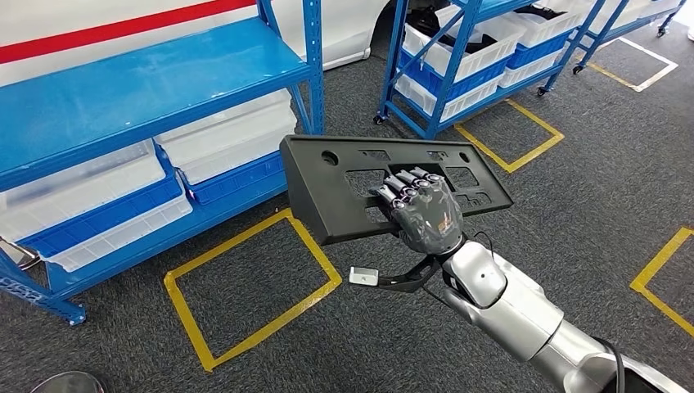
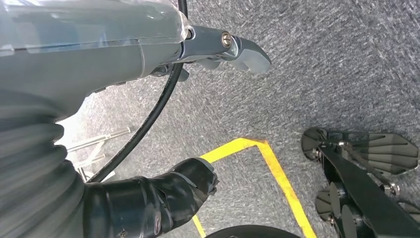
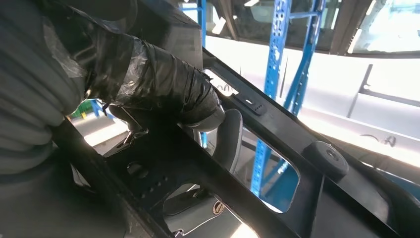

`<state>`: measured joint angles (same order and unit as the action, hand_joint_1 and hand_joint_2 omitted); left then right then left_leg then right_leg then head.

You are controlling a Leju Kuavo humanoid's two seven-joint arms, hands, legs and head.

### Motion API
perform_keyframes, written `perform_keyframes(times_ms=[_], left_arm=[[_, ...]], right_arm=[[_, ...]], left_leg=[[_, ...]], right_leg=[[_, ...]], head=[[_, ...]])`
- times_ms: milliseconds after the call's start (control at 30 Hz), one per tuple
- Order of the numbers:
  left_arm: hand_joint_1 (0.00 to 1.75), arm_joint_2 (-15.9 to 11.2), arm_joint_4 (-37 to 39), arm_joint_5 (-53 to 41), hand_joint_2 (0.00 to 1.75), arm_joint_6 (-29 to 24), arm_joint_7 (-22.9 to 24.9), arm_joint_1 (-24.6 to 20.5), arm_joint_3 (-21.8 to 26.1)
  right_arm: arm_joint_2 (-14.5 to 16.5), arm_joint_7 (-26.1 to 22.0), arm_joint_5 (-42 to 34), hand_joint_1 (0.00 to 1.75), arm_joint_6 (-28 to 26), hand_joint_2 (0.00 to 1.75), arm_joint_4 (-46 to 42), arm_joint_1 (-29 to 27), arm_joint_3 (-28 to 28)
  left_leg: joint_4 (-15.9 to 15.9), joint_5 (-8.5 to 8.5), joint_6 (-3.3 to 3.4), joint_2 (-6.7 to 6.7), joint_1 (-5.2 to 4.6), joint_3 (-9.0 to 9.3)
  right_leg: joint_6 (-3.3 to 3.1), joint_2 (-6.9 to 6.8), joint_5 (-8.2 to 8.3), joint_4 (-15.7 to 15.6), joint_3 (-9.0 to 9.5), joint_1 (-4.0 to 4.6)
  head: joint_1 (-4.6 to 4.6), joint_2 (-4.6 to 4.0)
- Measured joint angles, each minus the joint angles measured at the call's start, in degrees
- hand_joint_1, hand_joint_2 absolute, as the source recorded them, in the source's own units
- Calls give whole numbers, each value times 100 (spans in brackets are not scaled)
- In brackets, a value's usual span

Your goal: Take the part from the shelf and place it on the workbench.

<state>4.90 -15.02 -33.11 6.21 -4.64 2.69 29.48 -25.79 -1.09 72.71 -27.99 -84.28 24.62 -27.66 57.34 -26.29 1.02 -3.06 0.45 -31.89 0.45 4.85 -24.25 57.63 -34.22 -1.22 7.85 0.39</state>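
My right hand [image 1: 423,211] grips a flat black plastic part [image 1: 344,184] with several cut-outs and holds it in the air above the grey carpet, in front of the blue shelf [image 1: 147,98]. Its fingers curl over the part's upper face. In the right wrist view the taped thumb [image 3: 163,84] presses against the part's black frame [image 3: 277,144] from below. My left hand [image 2: 148,198] hangs beside my body over the floor, its taped thumb and a grey finger [image 2: 247,52] apart with nothing between them.
The blue shelf on the left carries white and blue bins [image 1: 98,205]. A second blue wheeled rack [image 1: 475,57] with bins stands at the back right. Yellow tape squares [image 1: 245,286] mark the carpet. A white vehicle body [image 1: 344,33] stands behind the shelf.
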Motion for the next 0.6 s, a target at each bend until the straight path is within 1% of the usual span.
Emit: perform_keyframes(times_ms=[133,300,333,367,400,433,467,500,533,567,600], left_arm=[[0,-1,0,0,175,0,-3,2,15],[0,-3,0,0,175,0,-8,1,20],[0,-4,0,0,175,0,-8,-3,21],[0,-3,0,0,175,0,-10,-6,21],[0,-2,0,-1,175,0,-13,-7,22],[0,-1,0,-3,175,-1,-15,-5,23],[0,0,0,-4,175,-1,-17,2,25],[0,0,0,-6,175,-2,-18,11,27],[0,0,0,-7,175,-3,-19,19,32],[0,-1,0,-8,175,-6,-19,25,37],[0,-1,0,-8,175,-9,-19,27,43]], right_arm=[[6,8,-147,175,151,175,8,36,-28],[9,8,-174,175,207,175,11,66,-85],[9,8,-176,175,209,175,13,74,-87],[7,8,-178,175,208,175,13,83,-87],[2,8,-180,175,208,175,13,96,-87],[-2,8,-182,175,207,175,14,109,-86],[-6,8,-182,175,207,175,14,120,-86],[-9,8,-182,175,207,175,16,127,-86],[-9,8,-182,175,207,175,20,128,-86],[-9,8,-182,175,207,175,27,125,-86],[-9,8,-182,175,207,175,36,122,-86]], left_leg=[[8,3,3,-3,-11,-20],[27,12,20,-5,-20,-31],[24,20,30,6,-20,-28],[2,39,55,35,-4,-20],[-29,60,87,79,11,-7],[-61,80,120,135,26,4],[-84,95,147,197,39,7],[-88,96,156,257,35,2],[-82,94,156,320,33,-9],[-75,89,149,384,32,-19],[-65,81,137,450,32,-27]], right_leg=[[22,-2,8,1,-19,-7],[45,5,23,0,-28,-22],[58,23,30,-5,-32,-21],[71,25,27,3,-38,-22],[81,-43,-13,56,-64,-17],[93,-144,-118,204,-135,-13],[103,-268,-286,476,-260,-14],[118,-377,-485,840,-431,-16],[136,-422,-664,1233,-618,-26],[153,-439,-762,1531,-757,-37],[165,-453,-758,1646,-807,-50]], head=[[0,0],[0,0],[0,0],[0,0],[2,0],[3,0],[4,0],[5,0],[4,0],[5,0],[4,0]])
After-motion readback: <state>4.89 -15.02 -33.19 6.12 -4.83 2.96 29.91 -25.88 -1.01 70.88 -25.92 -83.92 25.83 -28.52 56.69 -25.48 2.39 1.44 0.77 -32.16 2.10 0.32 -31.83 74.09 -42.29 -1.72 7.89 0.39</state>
